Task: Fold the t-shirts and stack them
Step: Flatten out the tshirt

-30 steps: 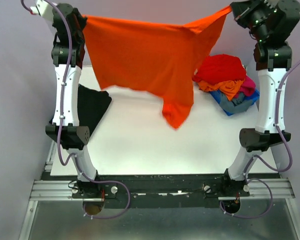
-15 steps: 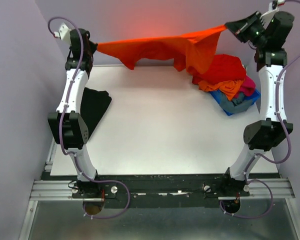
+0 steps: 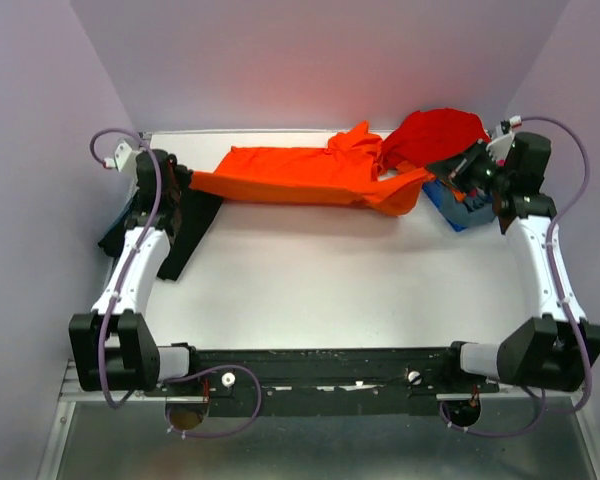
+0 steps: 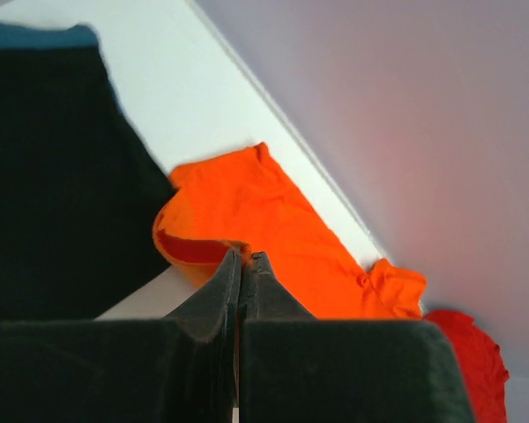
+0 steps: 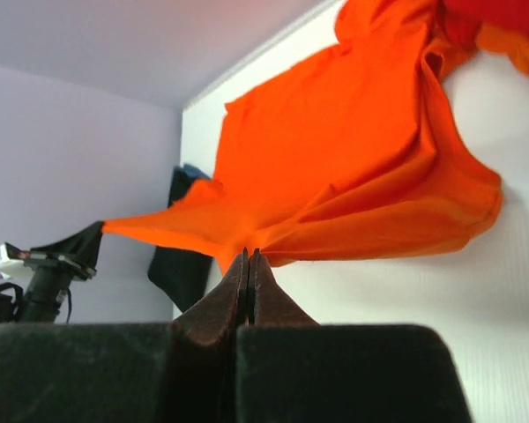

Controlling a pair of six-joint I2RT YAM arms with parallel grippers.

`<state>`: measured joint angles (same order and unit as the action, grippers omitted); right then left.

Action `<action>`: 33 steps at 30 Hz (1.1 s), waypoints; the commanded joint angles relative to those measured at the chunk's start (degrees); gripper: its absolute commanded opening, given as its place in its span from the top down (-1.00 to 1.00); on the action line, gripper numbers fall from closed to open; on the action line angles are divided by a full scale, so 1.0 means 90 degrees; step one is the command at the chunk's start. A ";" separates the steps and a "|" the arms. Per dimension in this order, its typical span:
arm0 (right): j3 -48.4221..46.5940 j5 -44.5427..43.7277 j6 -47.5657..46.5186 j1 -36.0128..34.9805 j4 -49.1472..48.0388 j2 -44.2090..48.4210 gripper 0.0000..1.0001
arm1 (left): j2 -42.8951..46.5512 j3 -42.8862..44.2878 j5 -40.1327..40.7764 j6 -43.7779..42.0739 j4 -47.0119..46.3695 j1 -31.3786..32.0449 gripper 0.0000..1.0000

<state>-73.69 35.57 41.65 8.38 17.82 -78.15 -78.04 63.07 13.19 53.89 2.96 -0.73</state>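
The bright orange t-shirt (image 3: 300, 175) lies partly spread on the far side of the white table (image 3: 320, 280), its near edge held up in the air. My left gripper (image 3: 185, 186) is shut on its left end, well above the table; the wrist view shows the jaws (image 4: 245, 257) pinched on the folded orange hem (image 4: 264, 220). My right gripper (image 3: 440, 172) is shut on the right end, with its tips (image 5: 249, 254) clamped on gathered orange cloth (image 5: 353, 159). A black t-shirt (image 3: 180, 225) lies flat under the left arm. A red t-shirt (image 3: 440, 135) tops the pile at the far right.
The small blue bin (image 3: 448, 205) sits under the pile at the right edge, beside my right wrist. Lilac walls enclose the table at the back and on both sides. The black t-shirt (image 4: 53, 176) hangs over the table's left edge.
Both arms have swung down from high in the air toward the table. The orange t-shirt, hanging spread between them before, now lies partly spread on the far side, its near edge still held up.
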 commanded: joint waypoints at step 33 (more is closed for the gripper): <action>0.2876 -0.1716 -0.1415 0.0016 0.2611 0.3031 0.99 | 0.3116 -0.3893 -0.0196 0.0389 0.0316 0.0355 1.00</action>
<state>-45.25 17.26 29.85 8.64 46.39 -44.88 -44.82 24.05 9.82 57.06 10.17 2.02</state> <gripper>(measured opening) 0.012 0.029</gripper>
